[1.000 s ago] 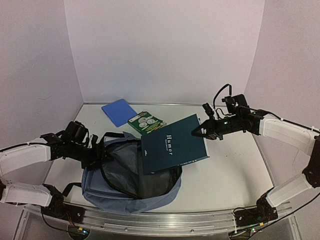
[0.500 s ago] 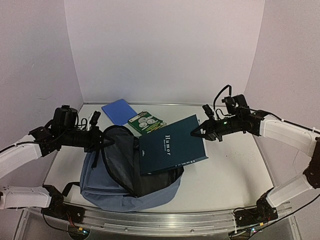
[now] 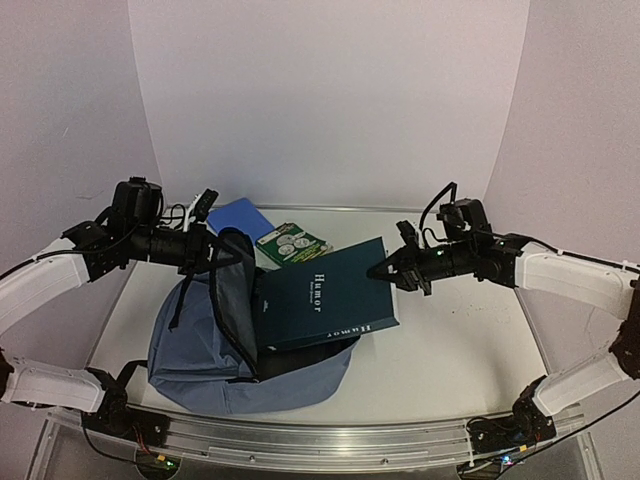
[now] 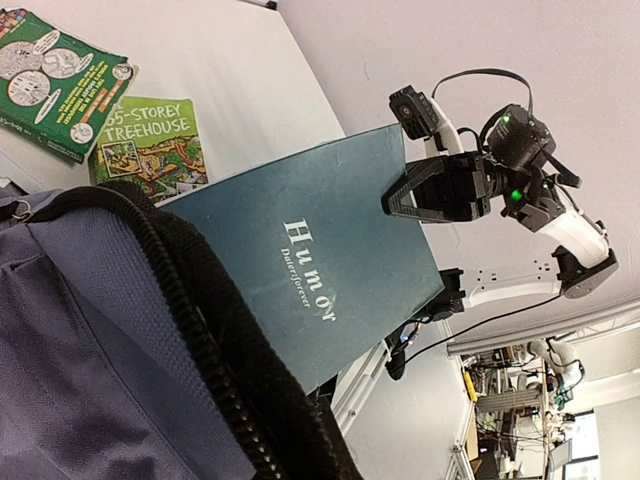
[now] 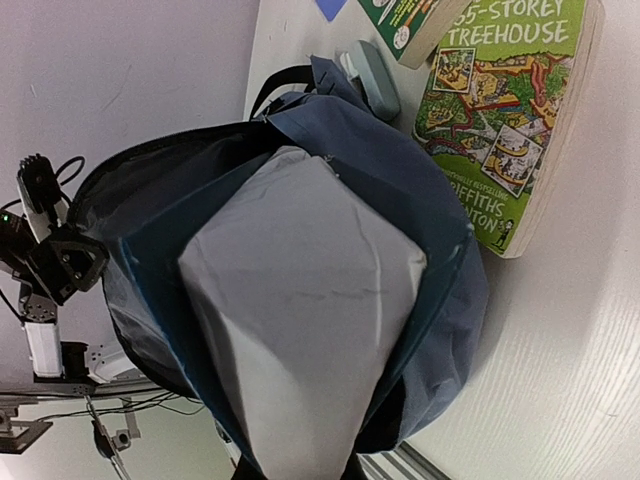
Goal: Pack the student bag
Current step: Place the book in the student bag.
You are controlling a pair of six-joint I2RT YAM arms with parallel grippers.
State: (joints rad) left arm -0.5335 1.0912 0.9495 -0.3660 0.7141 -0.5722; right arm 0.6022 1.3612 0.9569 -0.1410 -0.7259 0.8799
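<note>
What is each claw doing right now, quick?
Left gripper: closed on the student bag's opening rim, holding it up.
Right gripper: closed on the teal Humor book.

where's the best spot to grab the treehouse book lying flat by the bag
Probably its exposed long page edge, the side facing away from the student bag. The Treehouse book lies flat on the table, so pinch across its thickness from that open side; the bag crowds the other.

A teal book (image 3: pixel 325 305) fills the student bag (image 3: pixel 190 352) mouth.
</note>
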